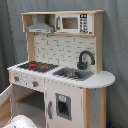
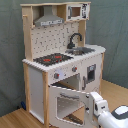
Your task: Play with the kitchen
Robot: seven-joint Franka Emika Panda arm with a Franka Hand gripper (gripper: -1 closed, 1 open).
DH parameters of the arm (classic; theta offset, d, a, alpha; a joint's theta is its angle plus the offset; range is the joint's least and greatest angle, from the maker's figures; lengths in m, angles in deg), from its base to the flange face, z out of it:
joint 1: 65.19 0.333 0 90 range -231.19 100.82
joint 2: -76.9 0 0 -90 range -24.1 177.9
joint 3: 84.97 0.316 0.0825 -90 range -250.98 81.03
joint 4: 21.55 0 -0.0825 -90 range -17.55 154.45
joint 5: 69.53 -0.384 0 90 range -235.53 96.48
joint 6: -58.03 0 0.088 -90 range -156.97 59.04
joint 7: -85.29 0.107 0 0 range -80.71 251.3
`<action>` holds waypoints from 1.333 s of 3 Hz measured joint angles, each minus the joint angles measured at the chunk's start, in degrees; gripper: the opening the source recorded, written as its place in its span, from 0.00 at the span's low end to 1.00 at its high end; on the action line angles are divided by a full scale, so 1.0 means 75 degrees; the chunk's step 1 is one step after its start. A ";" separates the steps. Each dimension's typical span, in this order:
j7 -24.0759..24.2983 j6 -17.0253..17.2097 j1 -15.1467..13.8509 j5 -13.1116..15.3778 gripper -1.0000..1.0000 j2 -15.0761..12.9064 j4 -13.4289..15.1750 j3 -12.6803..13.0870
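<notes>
In the first exterior view, one kitchen (image 1: 60, 70) is seen mid-scene, with one faucet (image 1: 85, 59) and two knobs (image 1: 25, 81).

In the second exterior view, the oven door (image 2: 67, 105) hangs open; it should be pushed gently. Whether the gripper (image 2: 94, 102) is open cannot be told.

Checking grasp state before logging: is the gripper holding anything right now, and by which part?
Cannot tell. In the second exterior view the gripper sits at the free edge of the kitchen's open oven door, but whether it grips that edge is not visible.
</notes>
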 joint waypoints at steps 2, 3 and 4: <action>-0.0180 -0.0003 -0.0036 -0.0343 1.00 -0.0003 0.1360 0.0258; -0.0377 -0.0601 -0.0600 -0.0338 1.00 -0.0002 0.1474 0.0258; -0.0555 -0.1181 -0.1136 -0.0332 1.00 -0.0001 0.1469 0.0258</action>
